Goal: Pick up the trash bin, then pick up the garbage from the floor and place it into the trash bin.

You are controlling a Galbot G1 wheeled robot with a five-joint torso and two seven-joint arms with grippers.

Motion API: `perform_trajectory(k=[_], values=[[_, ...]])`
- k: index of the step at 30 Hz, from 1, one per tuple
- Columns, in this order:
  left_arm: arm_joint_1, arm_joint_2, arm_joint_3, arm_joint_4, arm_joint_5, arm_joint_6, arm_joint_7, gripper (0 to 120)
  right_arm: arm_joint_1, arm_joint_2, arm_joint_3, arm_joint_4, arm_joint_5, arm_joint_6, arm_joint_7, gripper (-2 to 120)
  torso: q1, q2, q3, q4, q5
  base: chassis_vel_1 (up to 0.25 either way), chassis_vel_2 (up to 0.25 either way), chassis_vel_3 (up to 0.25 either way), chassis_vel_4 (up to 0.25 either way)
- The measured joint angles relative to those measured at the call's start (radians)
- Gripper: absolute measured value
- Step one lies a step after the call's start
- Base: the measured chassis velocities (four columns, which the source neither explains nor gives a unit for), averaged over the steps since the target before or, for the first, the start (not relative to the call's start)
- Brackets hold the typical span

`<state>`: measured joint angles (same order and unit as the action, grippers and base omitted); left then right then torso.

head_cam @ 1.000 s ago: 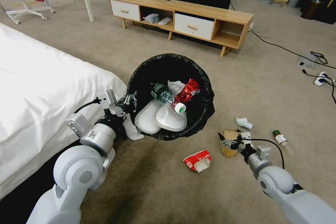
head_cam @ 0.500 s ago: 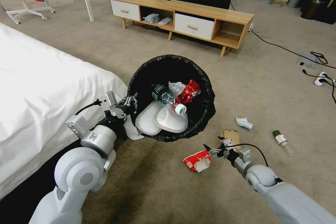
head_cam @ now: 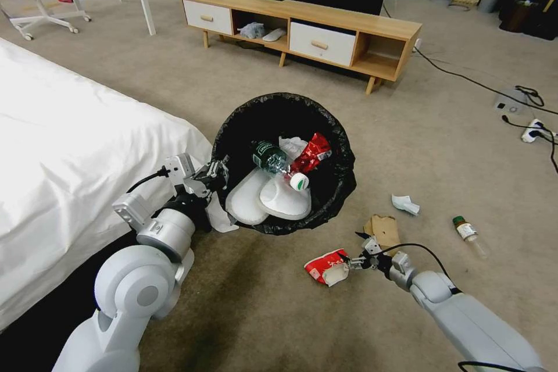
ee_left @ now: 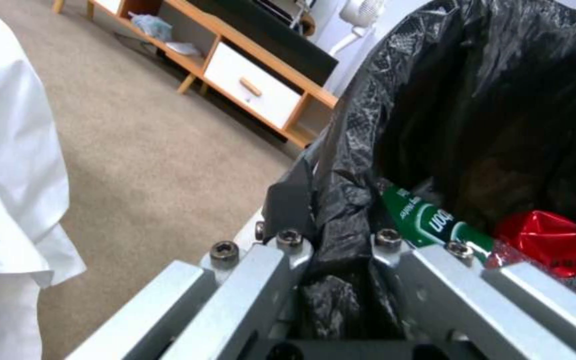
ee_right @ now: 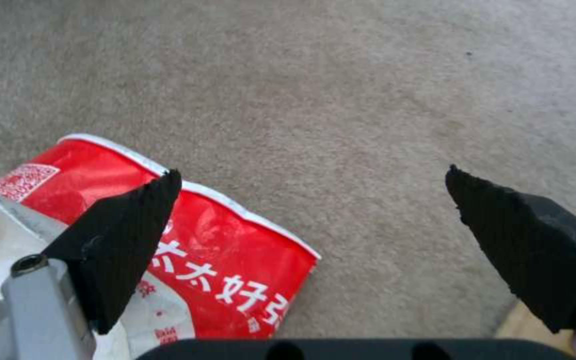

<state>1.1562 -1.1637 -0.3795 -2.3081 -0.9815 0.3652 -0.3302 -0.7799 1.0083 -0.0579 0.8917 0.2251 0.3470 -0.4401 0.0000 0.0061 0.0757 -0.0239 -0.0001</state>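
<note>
The bed [head_cam: 64, 151], spread with a white sheet, takes up the robot's left side, and the carpeted floor [head_cam: 442, 122] runs ahead to a long wooden cabinet [head_cam: 302, 26] with white drawers. Power cables and a socket strip [head_cam: 532, 131] lie on the carpet far to the right.

The trash bin [head_cam: 337, 186], lined with a black bag [ee_left: 501, 100], hangs just beside the bed's edge, held up by the left end effector [head_cam: 216, 174], whose fingers are clamped on the bag-covered rim; the left wrist view shows crumpled liner pinched between the metal fingers [ee_left: 248, 280]. Inside the bin lie a pair of white slippers [head_cam: 273, 197], a green-labelled bottle [head_cam: 276, 161], a crushed red can [head_cam: 311, 152] and a white tissue [head_cam: 292, 144].

On the floor in front of the bin lies a flattened red-white paper cup [head_cam: 325, 266]. The right end effector [head_cam: 356, 260] sits low at the cup's right edge with its jaws spread wide; in the right wrist view one black fingertip [ee_right: 128, 235] is over the cup [ee_right: 221, 240] and the other over bare carpet. A brown paper bag [head_cam: 383, 229] lies just behind that end effector, a second white tissue [head_cam: 405, 204] a little farther back, and another bottle [head_cam: 469, 235] lies well apart to the right
</note>
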Motion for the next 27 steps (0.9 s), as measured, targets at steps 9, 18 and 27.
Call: perform_trajectory(k=[9, 18, 27], values=[[0.003, 0.0, 0.0, 0.003, -0.002, -0.005, 0.002, 3, 0.065, 0.077, -0.025, -0.102, -0.1, 0.047, -0.026, 100, 0.0, 0.0, 0.0, 0.0, -0.0001, 0.0, 0.0, 0.0, 0.0], [0.005, -0.002, 0.0, 0.009, 0.0, -0.007, 0.005, 3, 0.067, 0.123, -0.045, -0.112, -0.196, 0.11, -0.049, 100, 0.0, 0.0, 0.0, 0.0, 0.0, 0.0, 0.0, 0.0, 0.0], [0.001, -0.01, 0.005, 0.021, 0.005, -0.008, 0.008, 3, -0.026, 0.038, -0.049, 0.012, -0.214, 0.123, -0.05, 100, 0.0, 0.0, 0.0, -0.0002, -0.0002, 0.0, 0.0, 0.0, 0.0]])
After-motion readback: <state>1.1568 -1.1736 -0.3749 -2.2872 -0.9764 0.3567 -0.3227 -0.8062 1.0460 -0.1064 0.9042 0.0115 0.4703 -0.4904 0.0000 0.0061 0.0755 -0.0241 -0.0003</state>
